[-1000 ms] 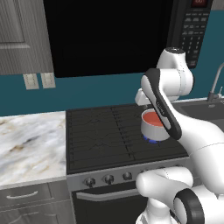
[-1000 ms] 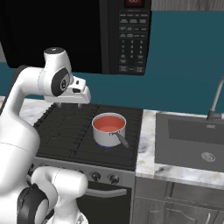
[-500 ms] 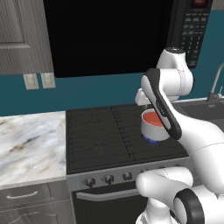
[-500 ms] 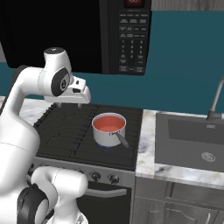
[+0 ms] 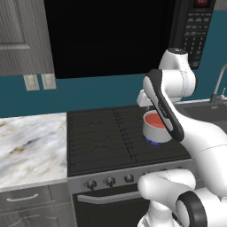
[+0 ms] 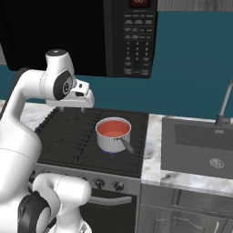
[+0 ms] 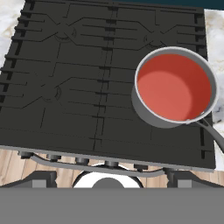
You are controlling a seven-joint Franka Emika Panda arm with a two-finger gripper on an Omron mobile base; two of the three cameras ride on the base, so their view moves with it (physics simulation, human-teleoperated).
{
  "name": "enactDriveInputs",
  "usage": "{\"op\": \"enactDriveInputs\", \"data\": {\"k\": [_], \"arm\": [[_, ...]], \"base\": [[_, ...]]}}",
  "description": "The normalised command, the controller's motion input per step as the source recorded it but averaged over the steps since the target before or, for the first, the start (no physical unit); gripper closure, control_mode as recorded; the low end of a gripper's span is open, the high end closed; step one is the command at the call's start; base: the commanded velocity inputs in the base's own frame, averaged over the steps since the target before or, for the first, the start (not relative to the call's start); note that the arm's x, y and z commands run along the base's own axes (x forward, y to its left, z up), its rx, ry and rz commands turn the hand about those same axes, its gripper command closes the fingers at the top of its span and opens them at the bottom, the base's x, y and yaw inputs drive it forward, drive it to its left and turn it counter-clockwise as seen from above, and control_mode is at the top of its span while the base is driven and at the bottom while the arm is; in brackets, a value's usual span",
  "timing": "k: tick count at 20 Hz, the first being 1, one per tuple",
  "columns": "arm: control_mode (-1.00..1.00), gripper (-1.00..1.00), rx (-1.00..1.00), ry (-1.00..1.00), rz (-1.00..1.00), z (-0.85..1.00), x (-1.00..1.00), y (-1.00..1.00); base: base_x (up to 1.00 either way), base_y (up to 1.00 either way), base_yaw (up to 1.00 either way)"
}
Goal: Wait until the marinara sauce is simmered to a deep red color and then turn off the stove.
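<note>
1 small steel saucepan point(image 6: 113, 135) sits on the stove point(image 6: 73, 136), over the front burner on the sink point(image 6: 200, 145) side, and a ring of blue flame point(image 5: 153, 142) shows under its base. Inside it the marinara sauce point(image 7: 168, 89) lies flat and smooth, an orange-red disc that fills the bottom of the pan, lighter toward the middle. The pan's thin handle point(image 6: 126, 145) points out toward the front of the stove, angled toward the sink.

Above the stove, forward of the pan and toward the counter point(image 5: 31, 146) side, the white arm holds its gripper point(image 6: 75, 108) up in the air, well clear of the grates. Its 2 fingers stand spread wide with nothing between them, and their dark tips point(image 7: 40, 178) frame the front edge of the stove in the hand view.

Along the steel front of the stove runs a row of small round knobs point(image 5: 108, 181), with the oven's bar handle just below them. A black microwave point(image 6: 136, 36) with a keypad hangs above the stove, and a marbled counter lies beside the stove on the side away from the sink.
</note>
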Motion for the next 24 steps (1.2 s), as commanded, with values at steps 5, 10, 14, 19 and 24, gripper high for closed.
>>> {"op": "enactDriveInputs", "data": {"k": [5, 10, 14, 19, 24], "arm": [[-1.0, -1.0, 0.0, 0.0, 0.0, -0.01, 0.0, 0.0], [-1.0, -1.0, 0.0, 0.0, 0.0, -0.31, -0.18, -0.35], [-1.0, -1.0, 0.01, 0.0, 0.0, -0.56, -0.33, -0.66], [-1.0, -1.0, 0.01, 0.0, 0.0, -0.69, -0.47, -0.76], [-1.0, -1.0, 0.05, 0.0, -0.02, -0.73, -0.55, -0.8]], "base": [[0.0, 0.0, 0.0], [0.0, 0.0, 0.0], [0.0, 0.0, 0.0], [0.0, 0.0, 0.0], [0.0, 0.0, 0.0]]}}
